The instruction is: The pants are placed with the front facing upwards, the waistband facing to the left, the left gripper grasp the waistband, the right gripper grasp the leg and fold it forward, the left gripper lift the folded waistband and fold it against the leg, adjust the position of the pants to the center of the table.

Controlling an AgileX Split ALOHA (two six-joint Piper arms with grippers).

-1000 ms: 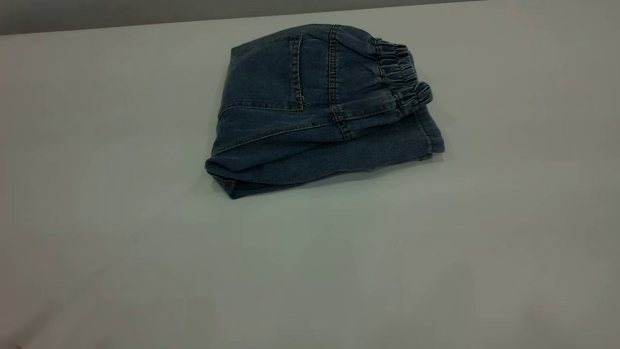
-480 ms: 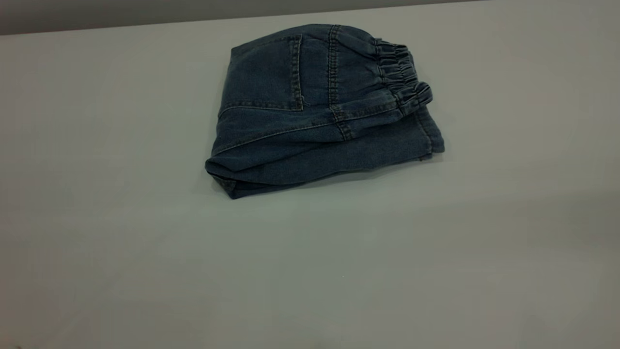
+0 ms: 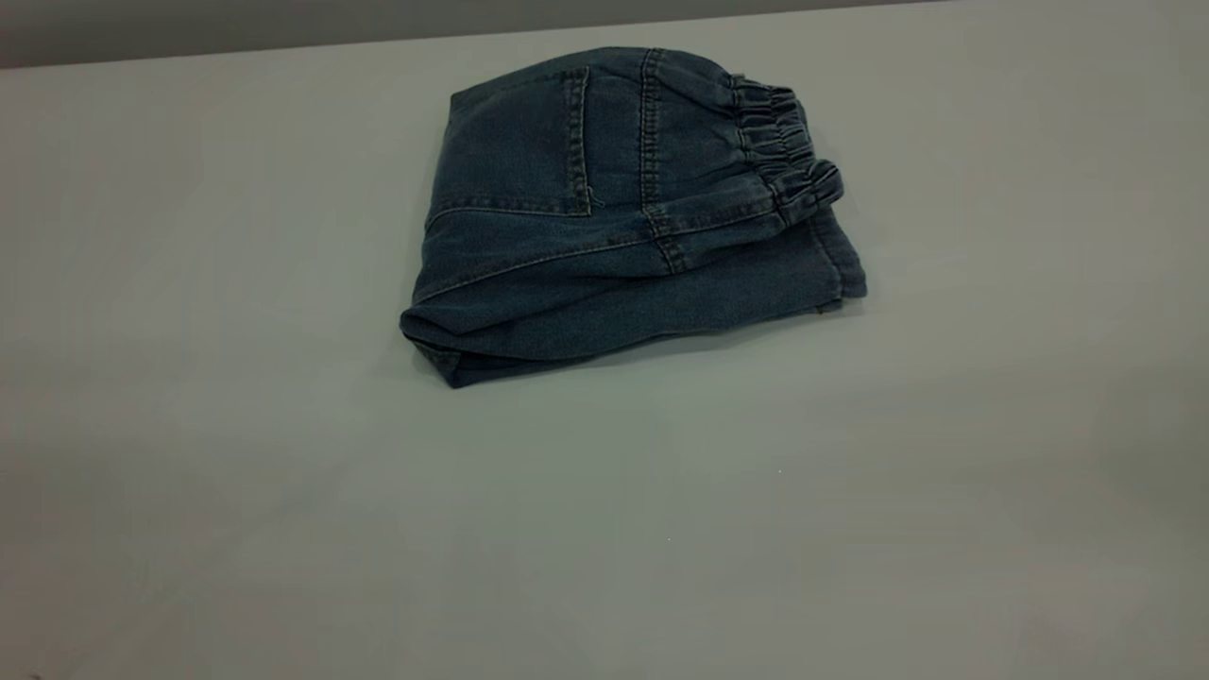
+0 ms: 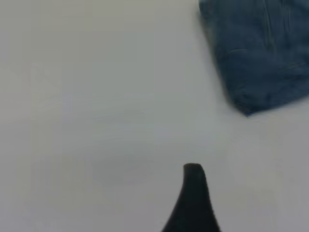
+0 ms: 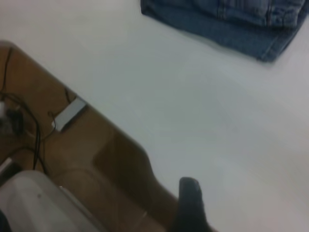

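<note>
Pants [image 3: 623, 212] of blue denim are seen folded into a compact bundle on the table [image 3: 236, 425], toward its far side and a little right of the middle in the exterior view. The gathered elastic waistband [image 3: 784, 151] is laid on top at the bundle's right end, over the leg [image 3: 661, 312], whose hem edge is seen just beneath it at the right. A stitched pocket [image 3: 519, 151] is turned upward on the top layer, and the fold is rounded at the bundle's left end. Nothing is touching the garment.

Neither arm is seen in the exterior view. In the left wrist view, the left gripper [image 4: 193, 203] is shown only as one dark finger above bare tabletop, well apart from the corner of the pants [image 4: 256, 53] that is visible there; whether its jaws are parted or closed cannot be told. In the right wrist view, the right gripper [image 5: 190, 205] is likewise shown as one dark finger, held near the table's edge and well apart from the pants [image 5: 227, 21]; its jaw state cannot be told either. Beyond that edge, a brown floor [image 5: 58, 145], dark cables [image 5: 19, 121] and a small white box [image 5: 70, 113] are seen.
</note>
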